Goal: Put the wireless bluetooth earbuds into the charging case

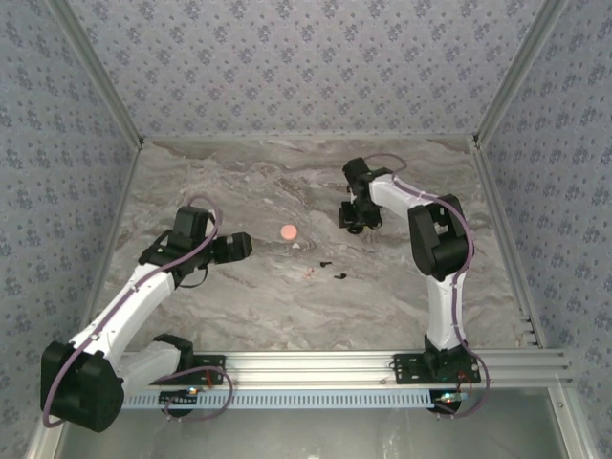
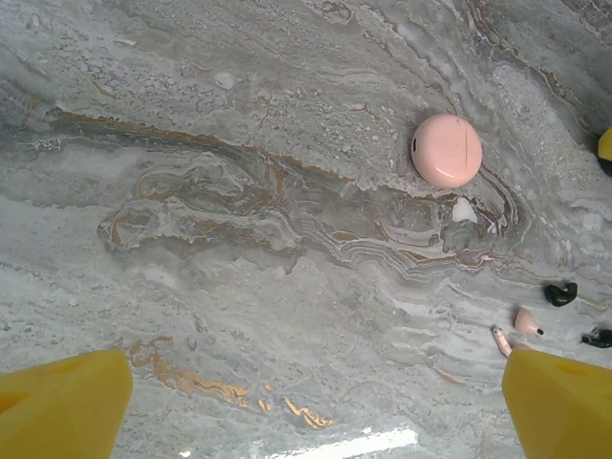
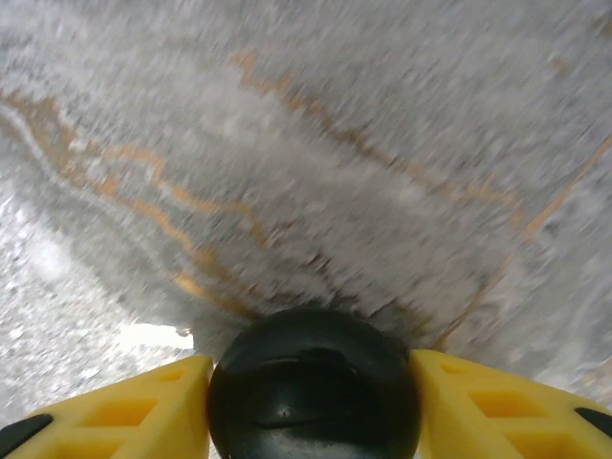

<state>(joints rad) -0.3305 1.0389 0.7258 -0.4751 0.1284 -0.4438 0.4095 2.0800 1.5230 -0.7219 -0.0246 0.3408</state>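
Earbuds (image 1: 326, 262): two tiny black pieces on the table (image 1: 239, 182), lying apart, to the near right of the case.
Charging case (image 1: 289, 231): pink disc flat on the table, between the two arms.
Left pincer (image 1: 241, 248): arm stretched low, jaws spread wide and empty, just left of the case.
Right pincer (image 1: 352, 222): arm bent sharply at the elbow, yellow fingers (image 3: 143, 406) clamped on a black puck (image 3: 314, 387).
Nearby: small pink bits (image 2: 526, 321) beside the earbuds.

The table (image 2: 239, 287) looks like polished grey marble with rust-coloured veins and shows glare at the lower edge. The pink case (image 2: 447, 150) is smooth satin plastic. The black puck (image 3: 314, 387) is glossy, and the yellow fingers (image 3: 143, 402) beside it are matt plastic. The rail (image 1: 316, 363) is brushed metal.
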